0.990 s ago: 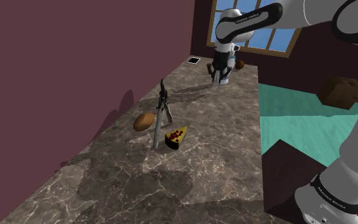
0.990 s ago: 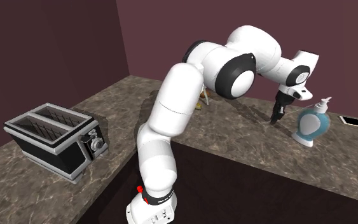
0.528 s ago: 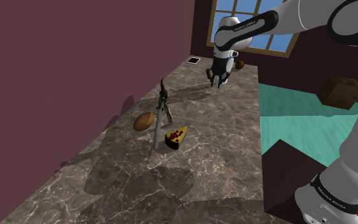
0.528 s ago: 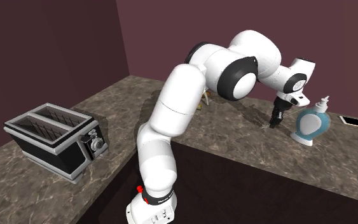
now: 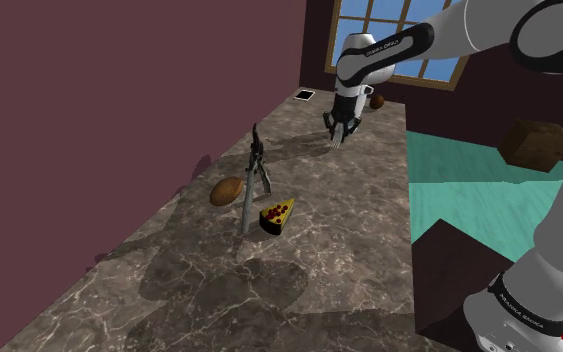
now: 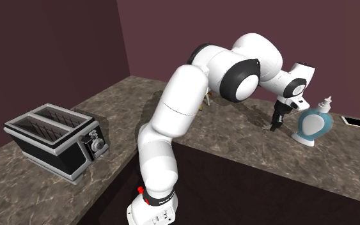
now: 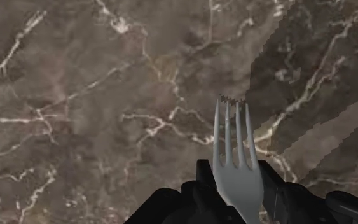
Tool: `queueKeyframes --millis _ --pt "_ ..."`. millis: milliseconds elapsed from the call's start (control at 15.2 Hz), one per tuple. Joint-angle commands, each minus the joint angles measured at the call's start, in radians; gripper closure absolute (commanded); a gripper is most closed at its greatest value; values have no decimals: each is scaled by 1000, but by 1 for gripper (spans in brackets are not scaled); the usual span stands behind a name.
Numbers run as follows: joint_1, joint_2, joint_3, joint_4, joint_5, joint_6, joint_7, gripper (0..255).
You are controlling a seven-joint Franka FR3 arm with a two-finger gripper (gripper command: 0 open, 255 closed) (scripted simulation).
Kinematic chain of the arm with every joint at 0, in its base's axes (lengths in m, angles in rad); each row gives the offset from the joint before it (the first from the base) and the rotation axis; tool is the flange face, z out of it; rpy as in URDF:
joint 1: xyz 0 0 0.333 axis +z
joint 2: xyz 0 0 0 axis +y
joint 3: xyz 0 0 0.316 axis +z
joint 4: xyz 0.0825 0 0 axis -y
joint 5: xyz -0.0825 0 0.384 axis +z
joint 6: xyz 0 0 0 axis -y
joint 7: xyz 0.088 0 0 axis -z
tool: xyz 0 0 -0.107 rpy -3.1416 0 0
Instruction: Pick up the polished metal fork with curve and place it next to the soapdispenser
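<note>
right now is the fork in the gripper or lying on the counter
In the gripper: its black fingers clasp the fork, tines above the marble counter.

I see the fork (image 7: 236, 173) clasped between the fingers of the gripper (image 6: 275, 123), held by its handle; it is pale grey metal with a smooth sheen, four slim tines and a broad curved neck; the tines point away from the hand, down towards the brown marble countertop (image 7: 95, 114); I cannot tell whether the tips touch the stone. The soap dispenser (image 6: 312, 125) stands upright on that countertop; it has a round blue-green body, a white front and foot, and a white pump on top; in the second exterior view the held fork hangs just beside it, on its left, and apart from it.
</note>
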Motion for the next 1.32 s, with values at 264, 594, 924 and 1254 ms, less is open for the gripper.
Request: queueKeyframes --millis 264,594,924,1254 --pt "-2 6 -1 -6 1 -3 -3 0" --pt "-1 -15 3 30 5 -59 -3 0" --pt "-2 -31 4 68 9 -113 -5 0" --pt "-2 -31 4 68 9 -113 -5 0"
